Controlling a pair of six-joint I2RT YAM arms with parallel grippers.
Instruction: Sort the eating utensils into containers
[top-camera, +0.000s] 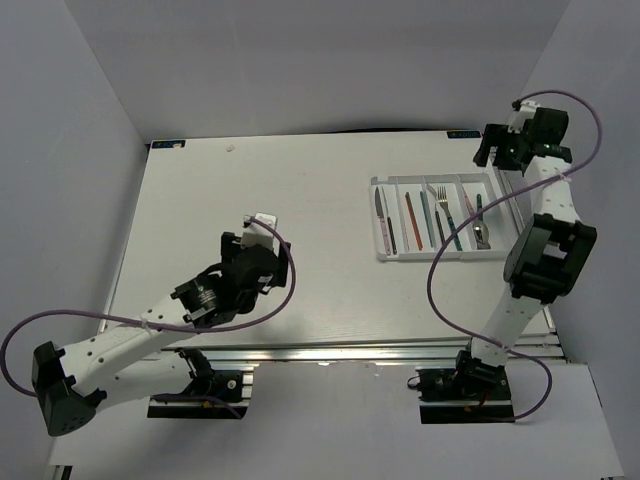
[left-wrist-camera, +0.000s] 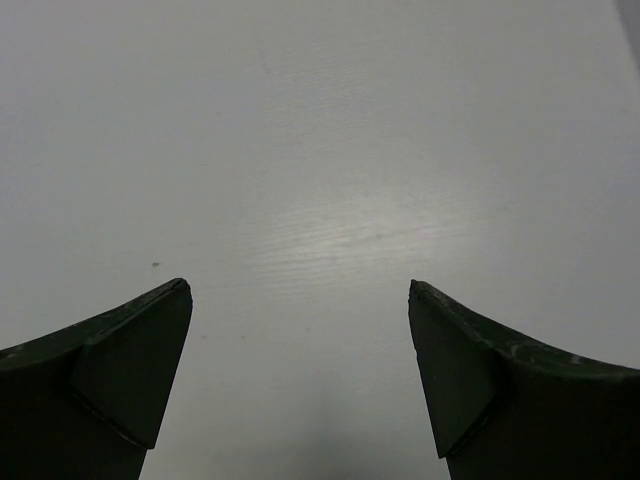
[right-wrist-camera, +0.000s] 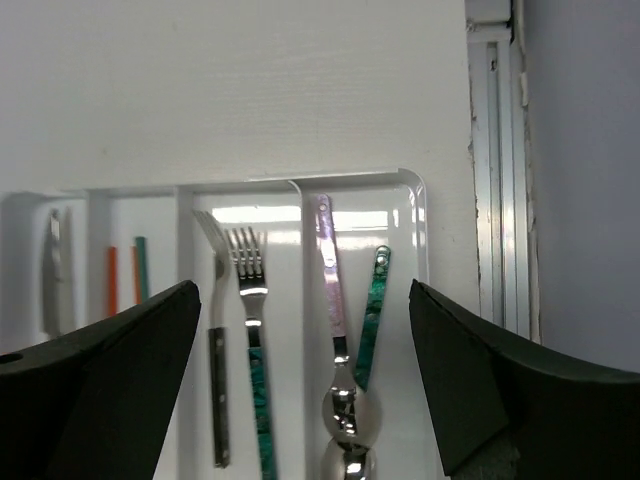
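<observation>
The utensils lie in the white tray (top-camera: 440, 258) at the right rear of the surface (top-camera: 250, 180). The knives (top-camera: 381, 215) fill its leftmost compartment, then come the chopsticks (top-camera: 409, 220), the forks (top-camera: 437, 205) and, rightmost, the spoons (top-camera: 480, 232). The right end effector (right-wrist-camera: 300, 300) hangs over the tray's far end, released and empty. The left end effector (left-wrist-camera: 300, 290), also released, hovers over the surface, well apart from the tray.

Beneath the left gripper (left-wrist-camera: 300, 290), a white, faintly grained table (left-wrist-camera: 320, 150), with a tiny dark speck (left-wrist-camera: 156, 265) just ahead and to the left. To the right of the right gripper (right-wrist-camera: 300, 290), a pale metal edge rail (right-wrist-camera: 495, 180), then a grey wall (right-wrist-camera: 585, 150).
</observation>
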